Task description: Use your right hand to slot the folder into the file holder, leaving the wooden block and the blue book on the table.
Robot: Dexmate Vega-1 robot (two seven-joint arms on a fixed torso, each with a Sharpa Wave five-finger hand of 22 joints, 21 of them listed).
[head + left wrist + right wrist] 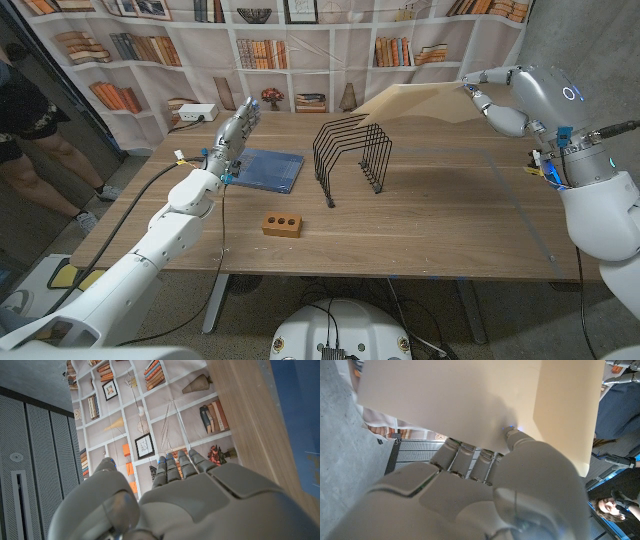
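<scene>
The wooden table [440, 220] runs wide and pale brown, with a faint taped outline on its right part. Nearest the robot lies the wooden block [282, 224], a small brown brick with round holes in its face. Just beyond it, toward the left, the blue book [264, 169] lies flat, and beside that, near the table's middle, stands the file holder [352, 155], a black wire rack with arched dividers, all slots bare.

The left hand [232, 135] is raised near the book's left edge with its fingers stretched out and close together, gripping nothing; it does not touch the book. In the left wrist view the same hand [170, 495] reaches toward the backdrop with fingers straight.

The folder [418, 104] is a plain cream sheet, held in the air above the table's far right part, tilted, its lower corner pointing toward the file holder but apart from it. The right hand [492, 100] pinches its right end; in the right wrist view the hand [485, 485] presses the thumb on one face of the folder [470, 395] while the other fingers go behind it, so their tips are hidden.

Behind the table hangs a printed bookshelf backdrop [300, 40]. A person's legs [45, 150] show at the far left, cut off by the frame.
</scene>
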